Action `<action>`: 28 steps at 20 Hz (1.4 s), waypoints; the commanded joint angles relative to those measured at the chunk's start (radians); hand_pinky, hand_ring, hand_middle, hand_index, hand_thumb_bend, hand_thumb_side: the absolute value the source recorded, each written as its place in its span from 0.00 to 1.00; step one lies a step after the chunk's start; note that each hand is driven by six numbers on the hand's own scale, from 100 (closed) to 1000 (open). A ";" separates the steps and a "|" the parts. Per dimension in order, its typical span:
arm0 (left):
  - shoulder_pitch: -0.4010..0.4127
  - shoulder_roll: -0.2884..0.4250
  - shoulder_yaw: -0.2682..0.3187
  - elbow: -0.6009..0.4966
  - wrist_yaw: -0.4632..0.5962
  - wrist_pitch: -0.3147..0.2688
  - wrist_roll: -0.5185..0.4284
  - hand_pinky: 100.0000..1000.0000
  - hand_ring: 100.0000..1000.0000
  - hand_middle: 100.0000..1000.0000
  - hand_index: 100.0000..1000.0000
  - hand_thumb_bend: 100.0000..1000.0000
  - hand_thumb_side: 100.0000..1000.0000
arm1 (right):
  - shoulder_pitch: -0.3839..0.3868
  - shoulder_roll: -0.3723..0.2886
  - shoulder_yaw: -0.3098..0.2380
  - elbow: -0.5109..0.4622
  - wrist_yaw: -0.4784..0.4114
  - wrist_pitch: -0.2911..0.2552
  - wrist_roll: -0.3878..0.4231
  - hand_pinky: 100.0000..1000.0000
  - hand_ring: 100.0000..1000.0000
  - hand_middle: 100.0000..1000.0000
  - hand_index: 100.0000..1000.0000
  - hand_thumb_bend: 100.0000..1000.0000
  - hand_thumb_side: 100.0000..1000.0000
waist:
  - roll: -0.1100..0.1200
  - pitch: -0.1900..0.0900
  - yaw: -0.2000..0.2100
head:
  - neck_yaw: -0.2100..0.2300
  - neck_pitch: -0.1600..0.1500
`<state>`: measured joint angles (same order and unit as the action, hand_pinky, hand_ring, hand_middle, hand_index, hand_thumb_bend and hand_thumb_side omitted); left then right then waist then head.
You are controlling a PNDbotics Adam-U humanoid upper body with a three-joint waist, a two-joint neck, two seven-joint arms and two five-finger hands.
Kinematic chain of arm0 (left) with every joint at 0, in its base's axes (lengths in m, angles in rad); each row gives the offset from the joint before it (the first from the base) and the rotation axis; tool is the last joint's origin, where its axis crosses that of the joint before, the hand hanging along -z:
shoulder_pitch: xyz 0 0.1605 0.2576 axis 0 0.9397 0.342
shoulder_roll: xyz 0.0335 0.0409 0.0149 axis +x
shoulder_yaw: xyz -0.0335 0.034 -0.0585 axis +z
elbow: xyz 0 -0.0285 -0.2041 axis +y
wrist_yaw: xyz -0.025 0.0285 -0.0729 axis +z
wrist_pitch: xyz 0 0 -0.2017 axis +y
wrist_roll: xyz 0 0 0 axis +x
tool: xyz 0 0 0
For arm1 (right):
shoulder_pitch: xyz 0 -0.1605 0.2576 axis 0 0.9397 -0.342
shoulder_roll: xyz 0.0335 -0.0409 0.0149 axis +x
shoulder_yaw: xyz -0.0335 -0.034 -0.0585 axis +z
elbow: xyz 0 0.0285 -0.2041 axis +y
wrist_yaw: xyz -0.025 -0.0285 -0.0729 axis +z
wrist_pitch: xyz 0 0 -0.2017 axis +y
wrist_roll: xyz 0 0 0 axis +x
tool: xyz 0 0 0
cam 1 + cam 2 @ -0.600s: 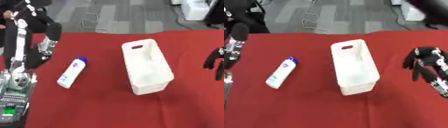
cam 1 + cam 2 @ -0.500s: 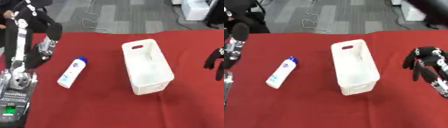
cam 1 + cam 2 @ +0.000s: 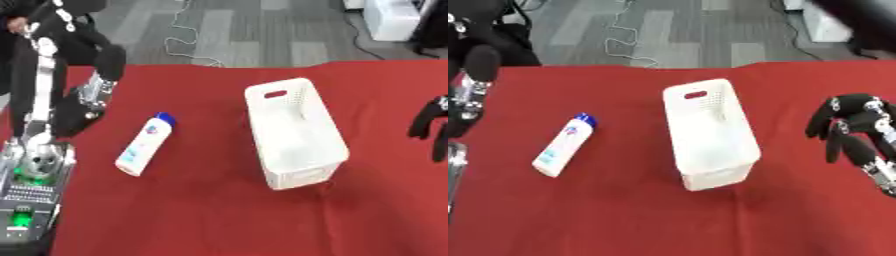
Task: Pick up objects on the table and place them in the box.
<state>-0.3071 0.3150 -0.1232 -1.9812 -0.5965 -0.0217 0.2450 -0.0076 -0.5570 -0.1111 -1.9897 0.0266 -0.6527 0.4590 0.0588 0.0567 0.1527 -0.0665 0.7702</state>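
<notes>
The first pick is judged not yet begun: the white bottle (image 3: 145, 144) lies flat on the red bench (image 3: 192, 210), left of the white box (image 3: 294, 132). The left hand (image 3: 90, 98), fingers unreadable, is nearest; the right hand (image 3: 850, 127) hangs relaxed, empty. A reach down is needed.

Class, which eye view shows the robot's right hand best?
The right eye view: the right hand shows in large part there, fingers hanging relaxed over the red table. The left eye view catches only dark fingers at its right edge.

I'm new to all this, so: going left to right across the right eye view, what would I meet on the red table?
Left hand → white bottle with a blue cap, lying down → white box → right hand.
</notes>
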 commanded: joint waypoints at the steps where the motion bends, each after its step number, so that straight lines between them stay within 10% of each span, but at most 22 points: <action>1: -0.005 0.017 0.012 -0.018 -0.053 0.080 -0.079 0.50 0.44 0.71 0.81 0.37 1.00 | -0.004 -0.024 -0.009 -0.010 0.001 -0.118 0.121 0.26 0.42 0.46 0.28 0.11 1.00 | -0.002 -0.007 -0.007 | 0.011 0.000; 8: -0.015 0.009 0.038 -0.008 -0.247 0.212 -0.251 0.55 0.43 0.61 0.81 0.43 1.00 | -0.011 -0.026 -0.013 -0.010 -0.009 -0.115 0.118 0.26 0.42 0.46 0.28 0.11 1.00 | 0.003 -0.008 -0.024 | 0.011 0.000; 18: -0.053 0.017 0.055 0.060 -0.512 0.228 -0.519 0.82 0.54 0.72 0.74 0.41 1.00 | -0.012 -0.027 -0.010 -0.010 -0.018 -0.109 0.137 0.26 0.42 0.46 0.29 0.11 1.00 | 0.006 -0.012 -0.032 | 0.013 0.000; 28: -0.073 0.029 0.076 0.091 -0.674 0.226 -0.760 0.55 0.49 0.77 0.70 0.43 1.00 | -0.009 -0.028 -0.012 -0.010 -0.019 -0.107 0.148 0.26 0.42 0.46 0.29 0.11 1.00 | 0.006 -0.013 -0.030 | 0.014 0.000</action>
<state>-0.3614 0.3165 -0.0626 -1.8824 -1.2441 0.2051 -0.4877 -0.0093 -0.5570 -0.1137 -1.9897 0.0095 -0.6342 0.4775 0.0670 0.0564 0.1204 -0.0606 0.7703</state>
